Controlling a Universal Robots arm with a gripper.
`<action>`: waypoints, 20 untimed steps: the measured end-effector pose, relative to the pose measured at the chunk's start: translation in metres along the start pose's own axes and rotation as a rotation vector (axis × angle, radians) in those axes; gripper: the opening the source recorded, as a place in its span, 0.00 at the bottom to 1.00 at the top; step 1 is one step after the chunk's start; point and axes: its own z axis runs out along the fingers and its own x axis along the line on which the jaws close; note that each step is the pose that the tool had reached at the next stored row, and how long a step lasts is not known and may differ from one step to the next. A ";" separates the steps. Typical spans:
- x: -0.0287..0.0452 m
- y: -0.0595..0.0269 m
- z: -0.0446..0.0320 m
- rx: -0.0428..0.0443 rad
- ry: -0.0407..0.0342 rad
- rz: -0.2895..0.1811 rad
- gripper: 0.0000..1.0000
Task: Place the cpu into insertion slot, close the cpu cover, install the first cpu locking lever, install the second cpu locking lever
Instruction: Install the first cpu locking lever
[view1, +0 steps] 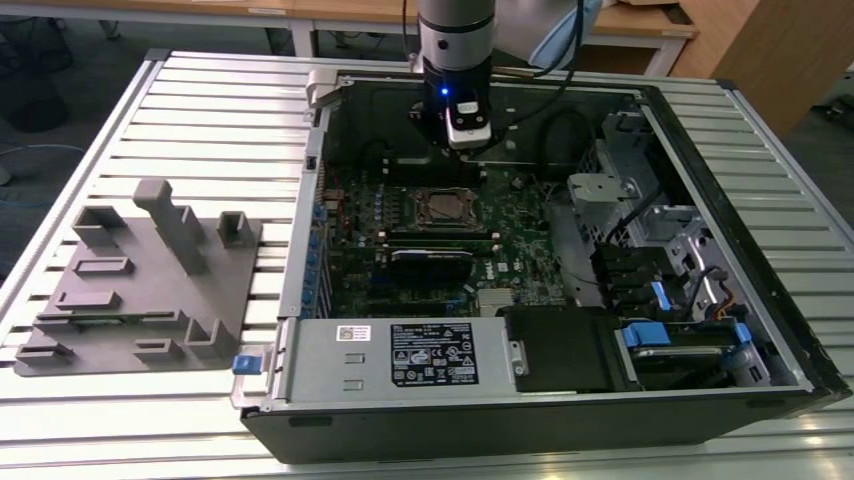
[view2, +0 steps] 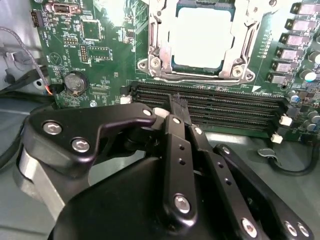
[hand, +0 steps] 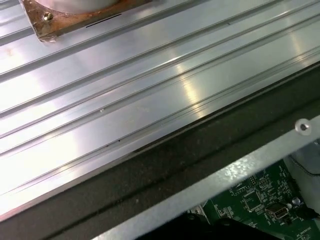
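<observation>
The insertion slot (view1: 445, 207) sits in the middle of the green board inside the open computer case. In the second wrist view the cpu (view2: 202, 35) lies in it, its pale metal top catching the light. The cpu cover (view2: 242, 45), a silvery frame, lies flat around the chip. I cannot tell how the locking levers stand. My gripper (view2: 176, 100) hangs above the long black memory slots (view2: 215, 102) beside the socket, fingers pressed together and holding nothing. In the exterior view the gripper (view1: 463, 143) is just beyond the socket's far side.
The case walls (view1: 310, 200) ring the board. A power supply (view1: 400, 355) with a white label fills the near side and drive bays (view1: 667, 270) the exterior view's right. A grey fixture block (view1: 134, 290) stands on the ribbed table (hand: 125, 90) at that view's left.
</observation>
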 end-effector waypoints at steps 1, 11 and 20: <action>0.0000 0.0000 -0.0001 0.0052 -0.0007 -0.001 0.10; -0.0003 -0.0014 0.0017 0.0972 0.0080 -0.054 0.10; -0.0004 -0.0043 0.0027 0.0877 0.0146 -0.144 0.10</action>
